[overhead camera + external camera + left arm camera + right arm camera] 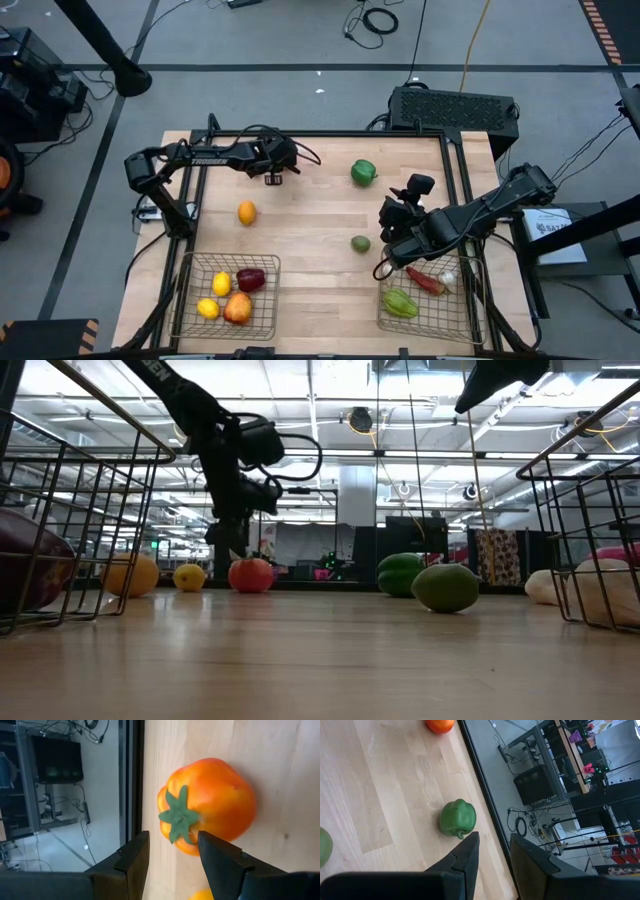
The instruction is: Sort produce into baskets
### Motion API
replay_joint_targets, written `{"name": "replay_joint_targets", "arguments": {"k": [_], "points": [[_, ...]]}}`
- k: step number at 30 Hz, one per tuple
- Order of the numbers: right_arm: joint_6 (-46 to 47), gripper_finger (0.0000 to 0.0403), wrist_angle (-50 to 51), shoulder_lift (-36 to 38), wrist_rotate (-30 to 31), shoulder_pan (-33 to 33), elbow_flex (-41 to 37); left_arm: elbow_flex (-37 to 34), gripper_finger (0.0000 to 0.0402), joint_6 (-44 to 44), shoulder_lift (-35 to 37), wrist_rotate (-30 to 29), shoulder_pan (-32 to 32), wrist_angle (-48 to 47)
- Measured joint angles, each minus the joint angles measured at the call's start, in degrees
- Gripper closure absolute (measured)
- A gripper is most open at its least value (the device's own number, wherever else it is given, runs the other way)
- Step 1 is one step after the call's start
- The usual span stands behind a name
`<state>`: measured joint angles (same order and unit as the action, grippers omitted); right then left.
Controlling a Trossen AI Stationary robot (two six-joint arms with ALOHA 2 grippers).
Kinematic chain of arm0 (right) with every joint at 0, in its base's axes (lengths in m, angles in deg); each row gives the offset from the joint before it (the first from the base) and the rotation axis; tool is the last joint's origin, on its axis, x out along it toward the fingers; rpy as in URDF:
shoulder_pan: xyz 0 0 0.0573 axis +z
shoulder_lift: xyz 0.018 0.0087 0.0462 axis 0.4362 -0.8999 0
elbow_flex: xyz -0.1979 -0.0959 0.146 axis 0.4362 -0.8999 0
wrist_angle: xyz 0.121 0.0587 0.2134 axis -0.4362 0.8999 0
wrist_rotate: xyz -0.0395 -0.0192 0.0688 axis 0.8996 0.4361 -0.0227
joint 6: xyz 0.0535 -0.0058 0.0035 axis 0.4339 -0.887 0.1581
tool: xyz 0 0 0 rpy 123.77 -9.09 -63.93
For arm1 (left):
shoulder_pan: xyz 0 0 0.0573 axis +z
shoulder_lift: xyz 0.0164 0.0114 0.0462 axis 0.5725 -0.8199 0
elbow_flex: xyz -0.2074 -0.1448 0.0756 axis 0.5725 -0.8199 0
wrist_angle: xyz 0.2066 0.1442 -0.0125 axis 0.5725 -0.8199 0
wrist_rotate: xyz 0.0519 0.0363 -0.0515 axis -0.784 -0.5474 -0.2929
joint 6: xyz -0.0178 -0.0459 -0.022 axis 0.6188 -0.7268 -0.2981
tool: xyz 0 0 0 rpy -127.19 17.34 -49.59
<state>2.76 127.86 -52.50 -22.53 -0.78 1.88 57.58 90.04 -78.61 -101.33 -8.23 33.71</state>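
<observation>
Left gripper [172, 857]: fingers spread, empty, poised just above an orange-red tomato with green stem [207, 805].
Right gripper [492, 852]: fingers apart, empty; glossy green pepper [457, 818] lies ahead.

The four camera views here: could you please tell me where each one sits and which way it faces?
High view: overhead, straight down; both arms, baskets.
Low view: tabletop height, level across; left arm above tomato.
Left wrist view: past left gripper, open over that tomato.
Right wrist view: past right gripper toward green pepper, also seen from above.
</observation>
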Motion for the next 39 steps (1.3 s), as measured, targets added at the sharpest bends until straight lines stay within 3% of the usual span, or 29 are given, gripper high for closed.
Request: {"name": "replay_joint_targets", "arguments": {"k": [39], "points": [[0.00,0.0300,0.00,0.00,0.02,0.00,0.00,0.00,0.0226,3.19,-0.23,0.82,1.38,-0.18]]}}
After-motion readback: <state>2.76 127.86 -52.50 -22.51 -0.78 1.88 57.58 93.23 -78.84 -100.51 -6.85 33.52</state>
